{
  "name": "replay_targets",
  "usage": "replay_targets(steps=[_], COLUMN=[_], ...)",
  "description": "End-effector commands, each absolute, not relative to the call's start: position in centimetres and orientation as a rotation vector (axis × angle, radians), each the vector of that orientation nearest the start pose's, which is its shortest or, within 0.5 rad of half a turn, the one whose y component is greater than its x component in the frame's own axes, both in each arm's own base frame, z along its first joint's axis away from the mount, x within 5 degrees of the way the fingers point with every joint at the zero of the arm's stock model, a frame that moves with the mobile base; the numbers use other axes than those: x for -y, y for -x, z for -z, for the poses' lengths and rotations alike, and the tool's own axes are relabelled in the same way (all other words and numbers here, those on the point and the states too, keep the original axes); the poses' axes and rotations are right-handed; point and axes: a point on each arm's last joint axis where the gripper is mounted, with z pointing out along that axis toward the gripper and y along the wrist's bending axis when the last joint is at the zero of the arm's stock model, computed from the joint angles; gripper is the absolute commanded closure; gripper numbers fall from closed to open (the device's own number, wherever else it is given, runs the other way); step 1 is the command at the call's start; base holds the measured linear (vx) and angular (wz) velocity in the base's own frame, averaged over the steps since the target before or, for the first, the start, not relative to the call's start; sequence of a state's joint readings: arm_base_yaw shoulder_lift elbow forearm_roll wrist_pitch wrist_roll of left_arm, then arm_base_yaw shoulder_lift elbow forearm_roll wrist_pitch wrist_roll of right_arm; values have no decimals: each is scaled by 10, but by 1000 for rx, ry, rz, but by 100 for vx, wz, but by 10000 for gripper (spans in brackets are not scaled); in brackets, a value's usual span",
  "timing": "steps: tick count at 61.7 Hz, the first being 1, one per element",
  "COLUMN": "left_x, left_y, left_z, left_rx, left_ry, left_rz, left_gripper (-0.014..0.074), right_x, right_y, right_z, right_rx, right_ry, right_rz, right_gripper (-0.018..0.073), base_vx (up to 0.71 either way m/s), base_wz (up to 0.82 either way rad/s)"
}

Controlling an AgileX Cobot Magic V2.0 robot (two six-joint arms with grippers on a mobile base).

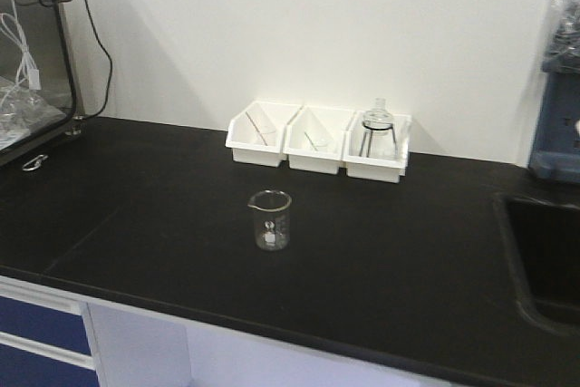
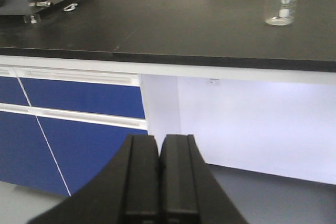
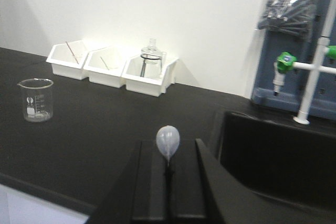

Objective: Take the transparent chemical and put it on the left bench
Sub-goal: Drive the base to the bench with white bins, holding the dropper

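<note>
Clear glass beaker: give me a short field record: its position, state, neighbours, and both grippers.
Beaker: clear glass beaker with white graduation marks, upright, looks empty
Position: alone on the black bench top, before three white plastic bins
Bins: round glass flask on black tripod in the rightmost
Sink: black basin at bench's right end
Left gripper: shut, low before the blue cabinets, empty
Right gripper: shut, apart from beaker; pale bulb at its fingertips
Status: beaker not yet grasped
</note>
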State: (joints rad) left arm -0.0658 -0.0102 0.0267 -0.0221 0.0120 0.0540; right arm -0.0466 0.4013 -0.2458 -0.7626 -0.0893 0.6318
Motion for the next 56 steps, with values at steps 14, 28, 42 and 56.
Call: replay_targets(steps=[14, 28, 42, 56], left_x=[4, 4, 4, 4], left_y=[-55, -55, -55, -55], left_z=[-206, -206, -206, -206], left_rx=[-1429, -1429, -1429, -1429], left_ry=[-64, -64, -64, -64], left_rz=[35, 35, 35, 35], left_gripper=[600, 600, 600, 600], right_x=[-4, -4, -4, -4], right_y=[-98, -98, -98, -98], right_z=[-287, -287, -287, -287], right_rx=[-1504, -1504, -1504, -1504], right_ry=[133, 133, 133, 133], right_rz=[63, 63, 63, 63], right_gripper=[564, 564, 564, 564], base_vx=[34, 33, 30, 24], base_wz=[9, -6, -10, -7])
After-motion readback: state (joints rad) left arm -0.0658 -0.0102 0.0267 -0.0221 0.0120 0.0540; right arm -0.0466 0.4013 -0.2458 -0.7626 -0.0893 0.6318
